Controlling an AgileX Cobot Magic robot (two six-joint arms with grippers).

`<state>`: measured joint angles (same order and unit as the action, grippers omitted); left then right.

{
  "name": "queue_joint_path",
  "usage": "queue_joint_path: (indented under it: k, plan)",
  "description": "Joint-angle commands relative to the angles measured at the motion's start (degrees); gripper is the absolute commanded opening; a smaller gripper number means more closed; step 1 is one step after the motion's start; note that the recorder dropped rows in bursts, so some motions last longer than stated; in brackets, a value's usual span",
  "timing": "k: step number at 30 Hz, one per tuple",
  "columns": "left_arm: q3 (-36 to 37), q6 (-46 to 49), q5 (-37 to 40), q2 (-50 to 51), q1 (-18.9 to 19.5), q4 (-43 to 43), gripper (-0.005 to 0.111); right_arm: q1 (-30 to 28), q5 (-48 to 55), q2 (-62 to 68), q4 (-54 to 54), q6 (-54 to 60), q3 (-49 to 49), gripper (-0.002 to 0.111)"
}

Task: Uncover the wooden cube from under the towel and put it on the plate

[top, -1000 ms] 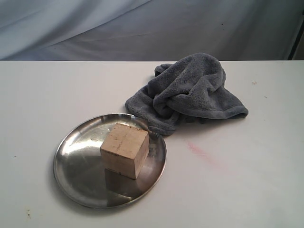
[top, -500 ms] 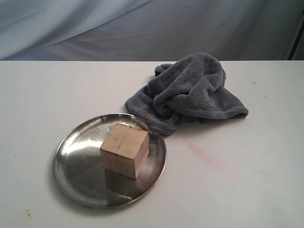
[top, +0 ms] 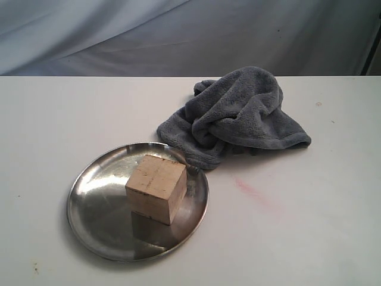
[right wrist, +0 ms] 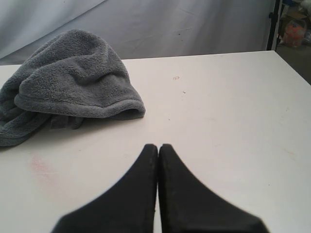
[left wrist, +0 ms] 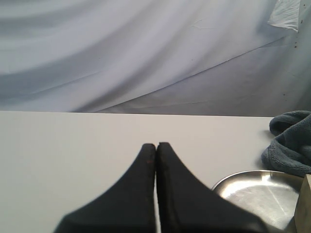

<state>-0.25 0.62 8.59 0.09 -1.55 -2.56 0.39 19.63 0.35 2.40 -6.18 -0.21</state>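
1. The plate, lower left of the exterior view, is glossy polished metal, mirror-like.
2. The wooden cube is pale matt wood with faint grain.
3. The towel is plush, fuzzy grey fleece.
4. The worktop is smooth, matt white.
5. The left tool and right tool are matt black.

White table: steel plate near front, crumpled grey towel touching its rim.

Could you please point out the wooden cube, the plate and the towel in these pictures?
wooden cube [top: 156, 174], exterior view, its top face.
plate [top: 95, 196], exterior view, bare surface beside the cube.
towel [top: 244, 113], exterior view, its bunched middle.
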Motion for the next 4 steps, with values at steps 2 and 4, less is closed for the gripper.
queue_joint_path:
  k: [2,4]
  plan:
    - [0.25,-0.05,-0.23,-0.09,-0.05,0.04,0.001,-0.32,-0.02,-0.35,-0.25,-0.11,0.21,0.000]
    - [0.25,-0.05,-0.23,-0.09,-0.05,0.04,0.001,-0.32,-0.02,-0.35,-0.25,-0.11,0.21,0.000]
